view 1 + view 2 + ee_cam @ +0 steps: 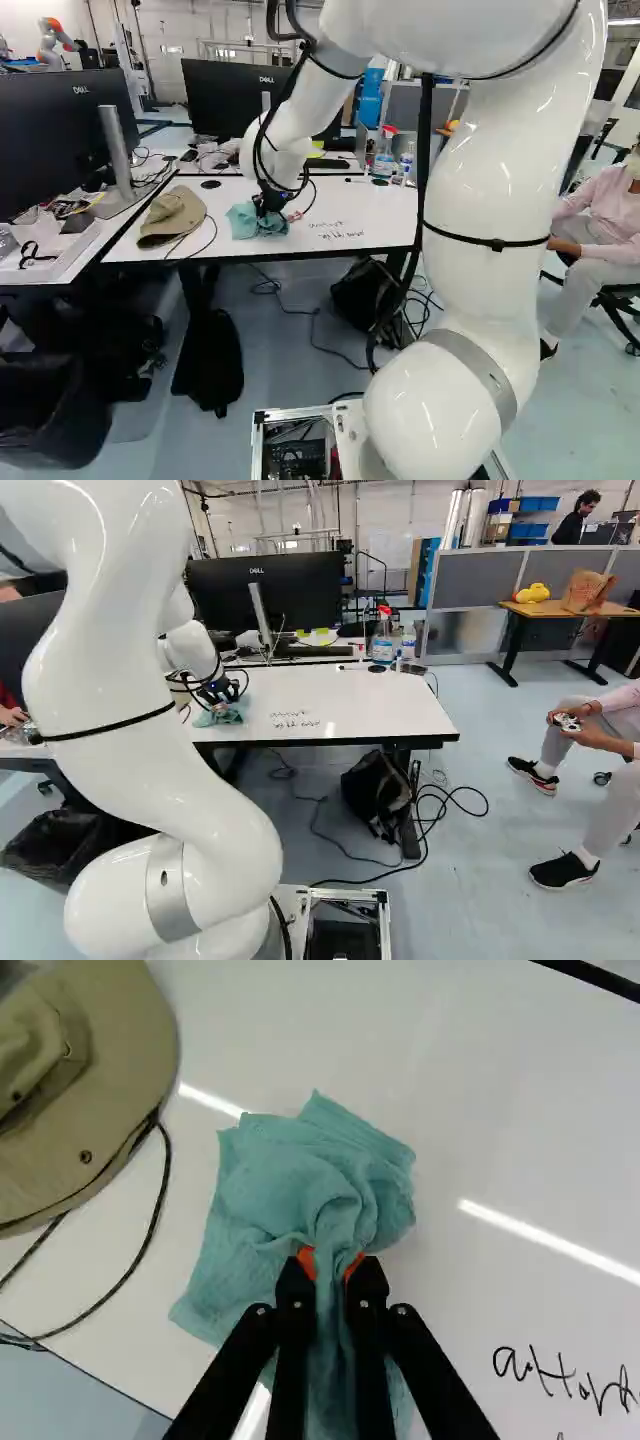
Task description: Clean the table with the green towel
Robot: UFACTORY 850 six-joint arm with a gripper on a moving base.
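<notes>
The jaws are clenched on the green towel [275,1195], with a raised fold of cloth pinched between the orange pads [306,1259]. The towel lies crumpled on the white bench [365,205], near its front edge. One portion spreads ahead of the jaws; another runs back between and beneath the fingers [292,1340]. The arm [485,200] rises from its base joint and reaches down to the towel from above.

A tan hat [105,1090] rests on the bench beside the towel, separated from it by a narrow strip of bare surface. Its dark cord [150,1230] loops out toward the front edge. On the opposite side of the towel, black handwriting [565,1375] marks the bench surface.

A spray bottle [382,645] with a red head stands upright toward the rear of the bench, at the upper right of the left base view. A smaller bottle [406,160] stands just beside it. A small black disc [211,184] lies between the hat and the large monitor [215,95] behind the bench.

On the floor, a black bag [372,788] sits near the bench leg, beside loose cables [432,825]. A dark item [210,355] under the hat's side of the bench appears to be a second bag.
</notes>
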